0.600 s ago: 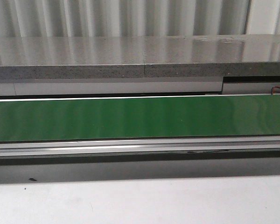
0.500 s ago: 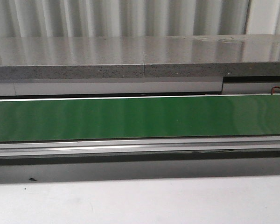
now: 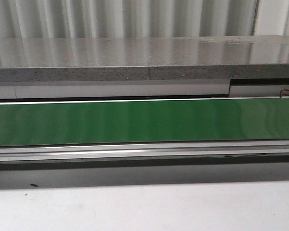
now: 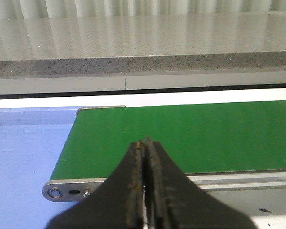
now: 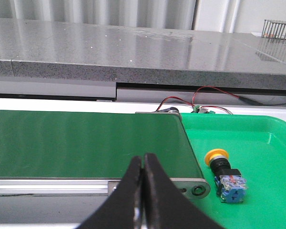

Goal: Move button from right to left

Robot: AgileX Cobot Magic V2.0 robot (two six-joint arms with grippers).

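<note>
Task is at the start: nothing picked yet. The button (image 5: 225,174) lies on its side in the green tray (image 5: 271,143) at the right end of the green conveyor belt (image 3: 144,121), just beside the belt's end roller bracket (image 5: 196,190), yellow cap toward the belt, blue contact block away from it. It does not show in the front view.

Right claw (image 5: 143,164): fingers pressed together, holding nothing, hanging over the near belt rail and off to the side of the button. Left claw (image 4: 146,145): also closed and empty, parked over the near edge of the belt's left end, next to the blue tray (image 4: 24,157).

Likely next move: the right claw opens, shifts toward the tray, drops onto the button. Best bite looks like the black collar or the boxy block; the round cap may roll out of the pads.

Clearances: the button sits close to the roller bracket and the belt's end, so the belt-side finger has little room. The tray floor around the other sides is open. Red wires (image 5: 200,98) sit behind the tray, well away from the button. The belt surface itself carries nothing in the front view, so the path leftward looks unobstructed.
</note>
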